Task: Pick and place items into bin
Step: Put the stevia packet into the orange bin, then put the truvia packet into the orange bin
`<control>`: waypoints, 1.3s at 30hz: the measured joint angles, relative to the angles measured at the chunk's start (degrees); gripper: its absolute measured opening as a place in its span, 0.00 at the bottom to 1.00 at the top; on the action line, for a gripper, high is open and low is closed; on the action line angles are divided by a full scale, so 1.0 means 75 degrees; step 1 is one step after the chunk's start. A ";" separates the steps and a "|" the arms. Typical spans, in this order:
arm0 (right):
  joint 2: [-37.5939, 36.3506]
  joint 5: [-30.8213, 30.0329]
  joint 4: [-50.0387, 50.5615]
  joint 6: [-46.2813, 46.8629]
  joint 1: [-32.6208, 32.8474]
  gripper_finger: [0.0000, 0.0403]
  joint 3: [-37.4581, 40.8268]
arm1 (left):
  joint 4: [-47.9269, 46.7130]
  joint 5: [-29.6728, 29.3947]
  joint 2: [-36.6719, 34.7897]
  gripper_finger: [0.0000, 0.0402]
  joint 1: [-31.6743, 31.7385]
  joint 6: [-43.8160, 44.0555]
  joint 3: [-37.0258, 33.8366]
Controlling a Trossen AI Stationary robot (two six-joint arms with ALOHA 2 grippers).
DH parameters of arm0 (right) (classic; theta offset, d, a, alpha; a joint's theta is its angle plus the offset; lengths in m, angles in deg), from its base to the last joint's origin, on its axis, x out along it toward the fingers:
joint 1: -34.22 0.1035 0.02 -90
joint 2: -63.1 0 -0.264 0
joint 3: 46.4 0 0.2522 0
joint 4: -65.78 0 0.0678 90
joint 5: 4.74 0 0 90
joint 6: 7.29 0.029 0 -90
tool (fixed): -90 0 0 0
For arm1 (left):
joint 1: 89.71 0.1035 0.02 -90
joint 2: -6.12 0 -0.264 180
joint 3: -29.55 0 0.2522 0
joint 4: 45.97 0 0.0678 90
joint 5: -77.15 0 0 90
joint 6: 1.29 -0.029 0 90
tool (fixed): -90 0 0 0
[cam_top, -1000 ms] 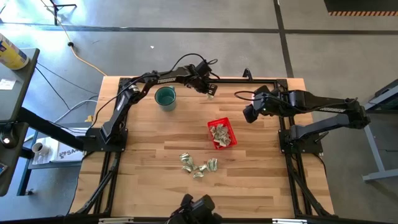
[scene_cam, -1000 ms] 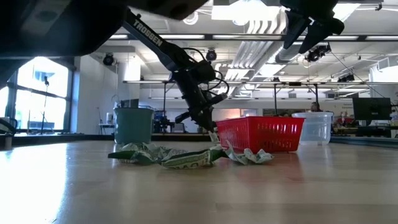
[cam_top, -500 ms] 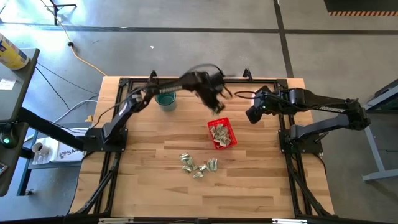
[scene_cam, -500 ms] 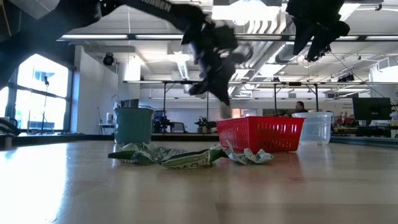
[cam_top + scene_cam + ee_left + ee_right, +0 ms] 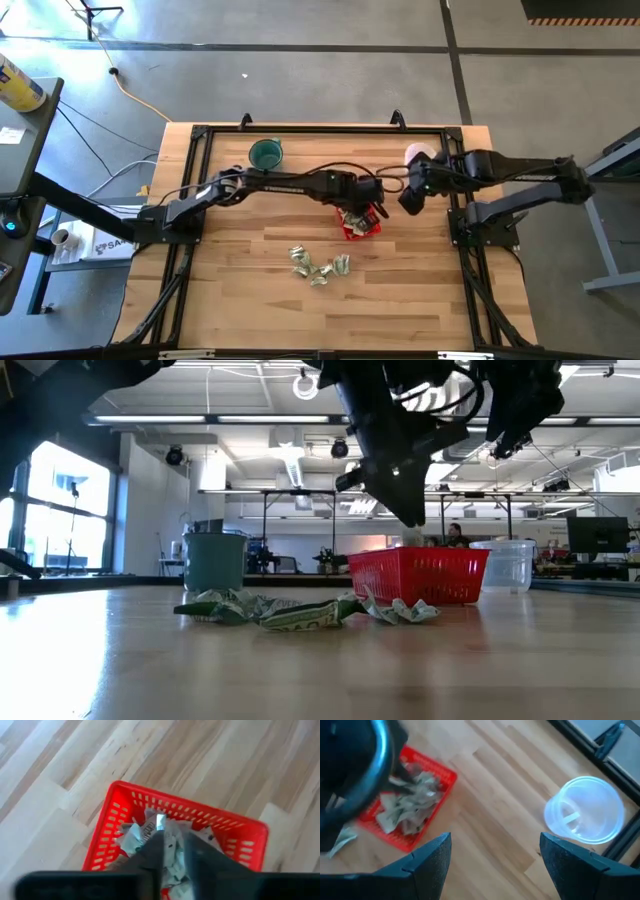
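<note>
The left tool [image 5: 172,847] hangs over the red basket [image 5: 240,827], fingers opening to release a pale wrapper piece [image 5: 160,821]. The right tool [image 5: 492,855] hovers released near the clear plastic cup [image 5: 585,810], above the tabletop [image 5: 250,230].

The left arm stretches from its base at the table's left edge across to the middle, nearly level, its dark two-finger left gripper [image 5: 368,210] pointing down. In the left wrist view its fingers [image 5: 152,851] stand close together with only a narrow gap, a small pale scrap being released at their tips. The right arm reaches in from the right side, elbow bent, its dark two-finger right gripper [image 5: 411,198] held high and tilted downward. Its fingers [image 5: 427,854] are spread wide apart, holding nothing
</note>
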 joint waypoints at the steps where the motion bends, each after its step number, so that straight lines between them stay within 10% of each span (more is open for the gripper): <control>1: 0.0000 0.0004 0.0018 0.0030 0.0117 0.73 0.0000 | -0.0023 -0.0015 -0.0017 0.31 -0.0002 0.0201 0.0008; 12: 0.0000 -0.0199 0.0055 0.0224 0.1205 0.73 0.0097 | -0.3049 -0.0027 -0.0381 0.68 -0.0421 0.2155 0.0006; 27: 0.0000 0.1354 -0.2711 -0.0006 0.1934 0.73 0.1735 | -0.5098 0.0583 -0.0397 0.59 -0.2061 0.5326 -0.0473; 39: 0.0003 0.0929 -0.3713 0.0874 0.2506 0.73 0.2159 | -0.3848 0.1393 -0.0393 0.58 -0.1961 0.3184 -0.2449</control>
